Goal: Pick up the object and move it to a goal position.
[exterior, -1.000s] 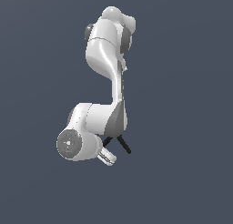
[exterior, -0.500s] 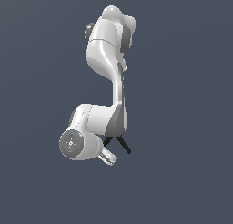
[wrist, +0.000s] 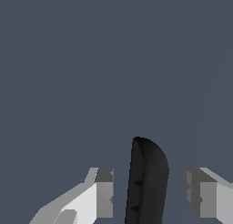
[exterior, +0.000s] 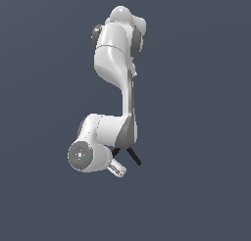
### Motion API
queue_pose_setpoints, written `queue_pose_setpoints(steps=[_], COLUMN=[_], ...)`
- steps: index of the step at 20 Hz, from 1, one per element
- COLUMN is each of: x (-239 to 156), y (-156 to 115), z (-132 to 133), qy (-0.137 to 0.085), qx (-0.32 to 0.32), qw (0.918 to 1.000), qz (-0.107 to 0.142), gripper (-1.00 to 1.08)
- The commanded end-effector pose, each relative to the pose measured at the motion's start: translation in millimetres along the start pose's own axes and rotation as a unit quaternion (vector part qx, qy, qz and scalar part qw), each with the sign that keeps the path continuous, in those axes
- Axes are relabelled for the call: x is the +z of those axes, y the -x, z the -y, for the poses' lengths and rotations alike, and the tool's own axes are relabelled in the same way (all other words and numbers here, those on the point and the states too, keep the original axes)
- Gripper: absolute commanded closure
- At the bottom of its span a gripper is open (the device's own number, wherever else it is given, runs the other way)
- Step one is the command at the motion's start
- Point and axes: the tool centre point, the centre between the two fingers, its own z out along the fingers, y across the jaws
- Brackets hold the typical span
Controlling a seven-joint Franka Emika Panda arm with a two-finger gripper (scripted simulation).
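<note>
The hand [wrist: 148, 193] is open around the black object [wrist: 146, 182]; grabbing and moving are not yet done.

The arm [exterior: 117, 132] hides most of the object [exterior: 133, 156]; the pincer [wrist: 148, 196] seems cut off.

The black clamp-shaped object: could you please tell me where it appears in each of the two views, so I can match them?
Exterior view: the black object shows as two thin dark legs splaying out below the arm's lower white link, beside the claw.
Wrist view: the object stands as a dark rounded shape between the claw's two fingers, with gaps on both sides.
Shared landmark: the claw's white fingers, next to the object in both views.
</note>
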Motion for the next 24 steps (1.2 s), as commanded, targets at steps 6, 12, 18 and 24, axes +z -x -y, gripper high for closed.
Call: queue_pose_setpoints(steps=[6, 12, 18, 24], x=[0.5, 0.4, -9.9, -35.3], y=[-0.3, -0.3, -6.8, -21.3], z=[0.2, 0.1, -3.5, -13.2], qy=[0.0, 0.0, -0.01, -0.035], qx=[0.0, 0.0, 0.001, 0.004], qw=[1.0, 1.0, 0.9998, 0.9982], qz=[0.0, 0.0, -0.014, -0.049], gripper=[1.08, 1.08, 1.08, 1.08])
